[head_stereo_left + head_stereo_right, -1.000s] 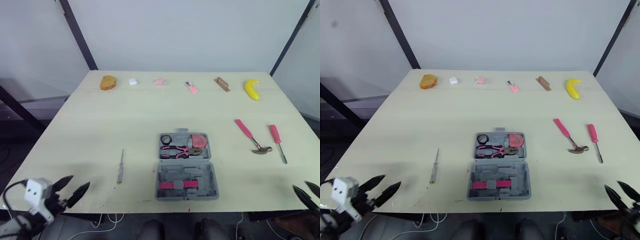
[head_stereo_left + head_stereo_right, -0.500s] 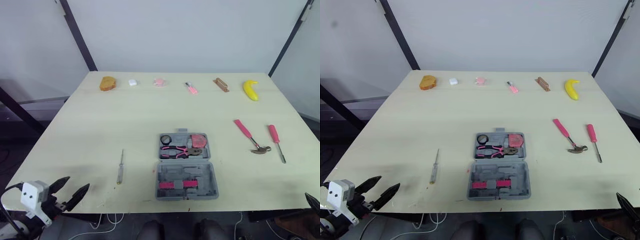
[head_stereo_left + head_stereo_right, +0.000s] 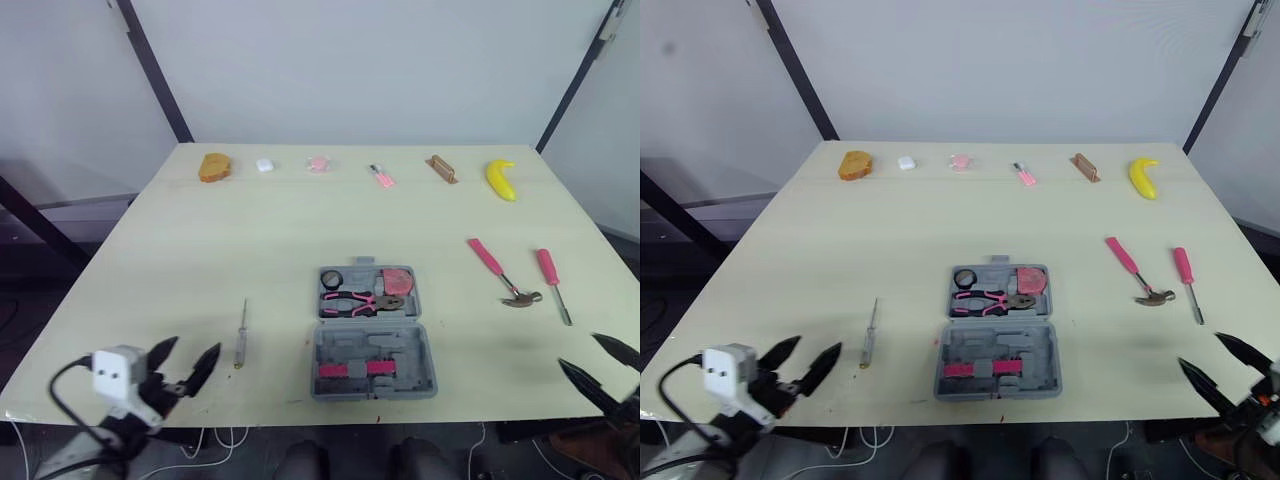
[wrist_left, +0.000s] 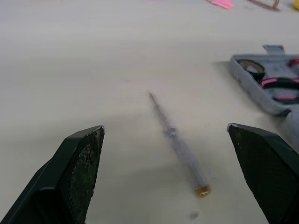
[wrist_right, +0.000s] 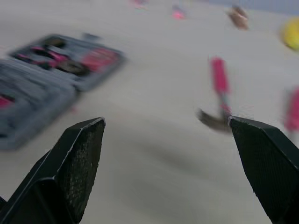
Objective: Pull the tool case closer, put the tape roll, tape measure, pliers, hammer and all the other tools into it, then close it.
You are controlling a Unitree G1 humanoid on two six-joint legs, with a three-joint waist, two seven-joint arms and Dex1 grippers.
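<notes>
Just ahead of the wide-spread, empty left gripper (image 3: 195, 347), a grey screwdriver (image 3: 241, 335).

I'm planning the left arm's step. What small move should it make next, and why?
Probably ease the left gripper forward toward the thin screwdriver. The gripper is open and aimed at it; the screwdriver lies loose just ahead, roughly midway between the finger lines, outside the open tool case where it belongs.

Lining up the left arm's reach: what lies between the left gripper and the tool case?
A thin screwdriver lies between the left gripper and the tool case, plainest in the left wrist view.
</notes>
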